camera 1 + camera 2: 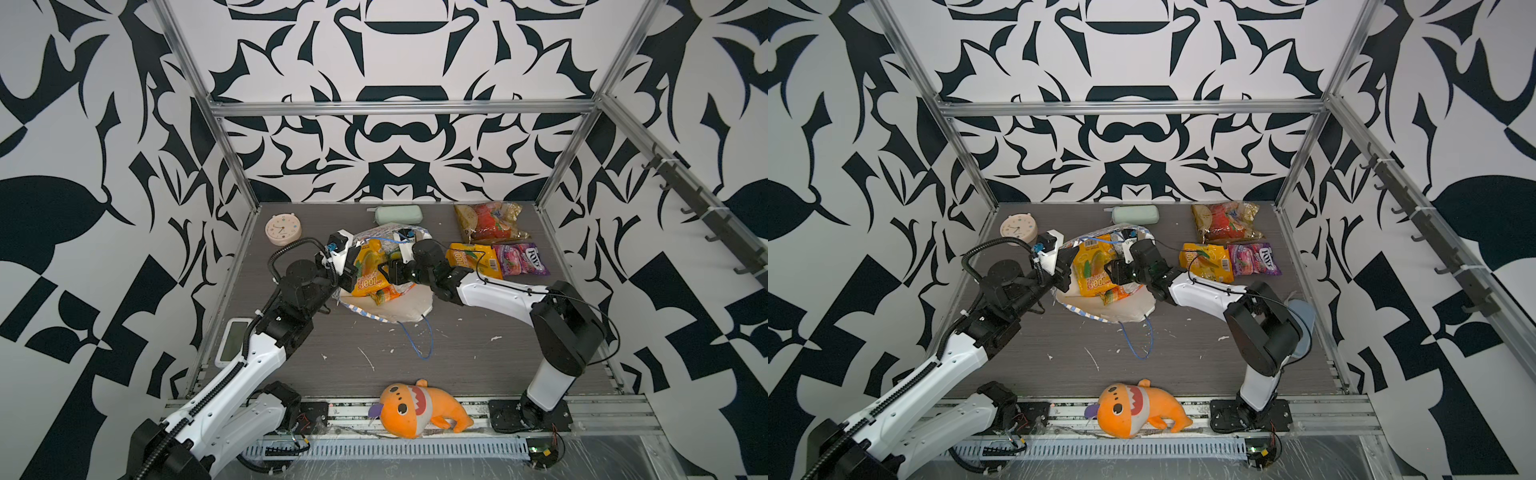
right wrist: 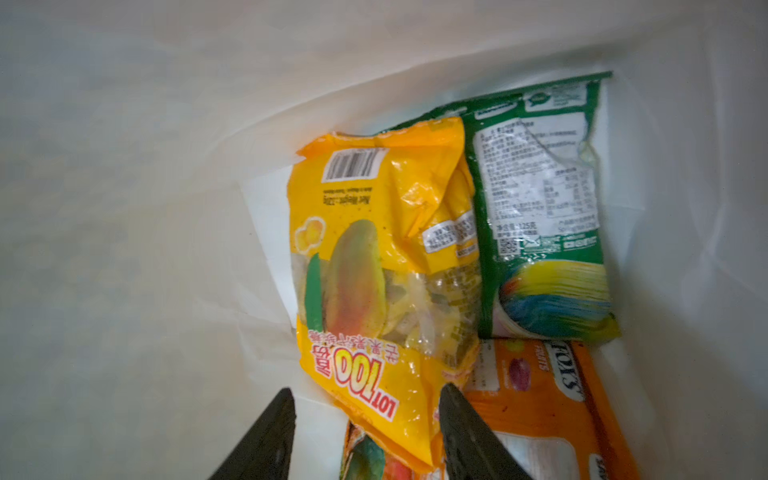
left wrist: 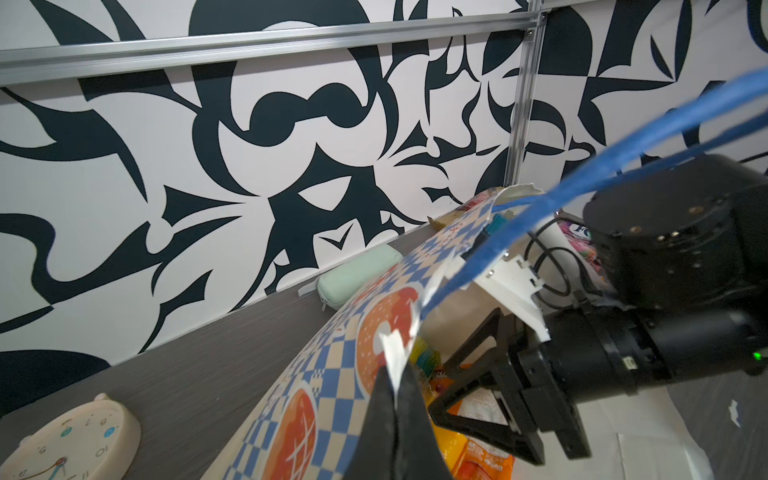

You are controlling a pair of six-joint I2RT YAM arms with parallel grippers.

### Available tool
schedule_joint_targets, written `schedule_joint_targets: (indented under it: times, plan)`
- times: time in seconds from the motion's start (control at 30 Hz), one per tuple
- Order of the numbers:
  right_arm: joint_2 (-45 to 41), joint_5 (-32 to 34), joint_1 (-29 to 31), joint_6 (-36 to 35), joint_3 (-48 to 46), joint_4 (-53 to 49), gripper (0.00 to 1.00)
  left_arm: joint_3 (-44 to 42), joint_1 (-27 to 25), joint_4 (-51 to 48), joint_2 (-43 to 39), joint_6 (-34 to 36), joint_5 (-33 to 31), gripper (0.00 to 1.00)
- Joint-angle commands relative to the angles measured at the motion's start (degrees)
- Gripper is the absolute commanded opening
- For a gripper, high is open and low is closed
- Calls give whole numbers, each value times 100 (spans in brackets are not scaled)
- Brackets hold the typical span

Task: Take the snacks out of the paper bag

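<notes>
The paper bag [image 1: 399,309] [image 1: 1125,309] lies on its side mid-table, its white inside showing. My left gripper [image 1: 351,268] [image 3: 395,374] is shut on the torn rim of the checkered wall [image 3: 332,374]. My right gripper [image 1: 384,270] [image 2: 368,392] is inside the bag's mouth and open. Its fingers straddle a corner of a yellow snack packet [image 2: 374,249] [image 1: 368,270]. A green packet [image 2: 540,208] and an orange Fox's packet [image 2: 540,395] lie beside it in the bag. Outside, to the right, lie a yellow-orange packet [image 1: 469,257], a purple one [image 1: 521,259] and a clear one [image 1: 488,222].
A cream clock [image 1: 283,228] sits at the back left and a mint-green case [image 1: 398,215] behind the bag. An orange plush toy [image 1: 419,409] lies at the front edge. A blue cord handle [image 1: 422,336] trails forward. A white device [image 1: 233,340] sits at the left edge.
</notes>
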Motion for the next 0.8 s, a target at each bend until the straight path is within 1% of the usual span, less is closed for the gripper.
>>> schedule_joint_targets:
  times: [0.0,0.1,0.27,0.37,0.43,0.5,0.6,0.7,0.77]
  plan:
    - [106,370,10,108,375,-543,60,-69,-31,101,-153,-250,348,0]
    - [129,644,79,160,495,-886,60,-89,-31,64,-212,-285,320,0]
    - [507,170,80,392,764,-1042,60,-204,-33,194,-211,-348,291,0]
    - [800,-228,82,607,840,-749,62,-199,-31,212,-174,-378,324,0]
    - [924,-363,81,712,909,-635,62,-175,-31,169,-165,-372,298,0]
    - [1002,-370,90,752,1021,-689,62,-179,-31,172,-181,-360,291,0]
    - [1027,-187,142,636,1161,-957,62,-193,-31,186,-217,-352,288,0]
    - [1148,-304,149,611,1321,-1150,62,-212,-31,199,-224,-354,262,0]
    - [1237,-434,146,649,1344,-1122,59,-242,-31,253,-206,-363,230,0]
